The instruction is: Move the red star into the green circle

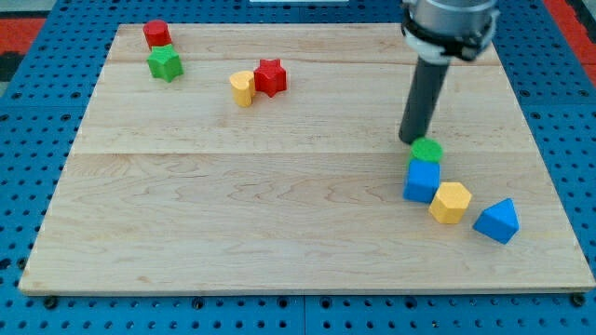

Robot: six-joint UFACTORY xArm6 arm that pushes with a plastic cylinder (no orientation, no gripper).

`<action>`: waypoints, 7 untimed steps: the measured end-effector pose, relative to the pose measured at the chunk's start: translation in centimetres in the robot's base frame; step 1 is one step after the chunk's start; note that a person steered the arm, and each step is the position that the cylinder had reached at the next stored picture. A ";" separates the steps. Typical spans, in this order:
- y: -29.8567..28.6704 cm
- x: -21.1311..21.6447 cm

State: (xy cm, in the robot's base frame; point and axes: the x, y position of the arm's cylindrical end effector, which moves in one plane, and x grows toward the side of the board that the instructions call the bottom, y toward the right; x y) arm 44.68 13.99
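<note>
Our arm carries no jaws, only a rod; my tip [411,140] stands at centre right of the tabletop [279,205], just beside the green circle [427,149]. The red star [270,76] lies upper left of centre, touching the yellow block [243,88]. No writing is visible.

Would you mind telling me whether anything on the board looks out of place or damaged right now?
Nothing stands out. All the blocks sit upright on the wooden board, none damaged. My tip rests just left of the green circle, while the red star sits beside the yellow block, a little left of the view's centre.
</note>
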 end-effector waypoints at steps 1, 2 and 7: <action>0.1 1.0; 0.9 -0.1; -18.6 -12.8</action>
State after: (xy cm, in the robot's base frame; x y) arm 31.91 -4.60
